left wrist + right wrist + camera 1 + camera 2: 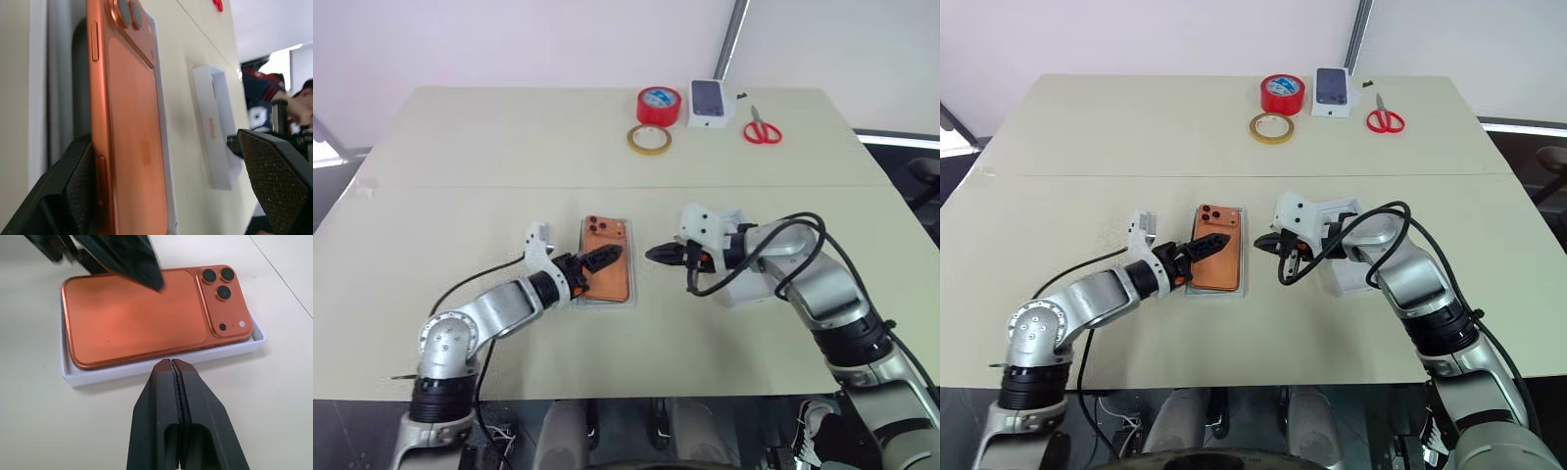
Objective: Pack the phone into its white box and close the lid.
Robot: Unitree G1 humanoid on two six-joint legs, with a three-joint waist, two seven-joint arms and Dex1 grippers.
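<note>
While phone (142,316) lies in white box (161,366), L hand (599,260) open above, R hand (172,363) clenched beside.

Orange phone (142,318), white box (161,366), red scissors (763,130), beige table (509,137)

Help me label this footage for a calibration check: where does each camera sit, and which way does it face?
Left eye view: on the head, looking forward and down at the table; both arms show, the left gripper over the phone.
Right eye view: the same scene from the head's other eye.
Left wrist view: along that gripper's open fingers, past the phone toward the lid.
Right wrist view: along the shut right gripper at the phone in the white box.
Shared: all show the phone.
</note>
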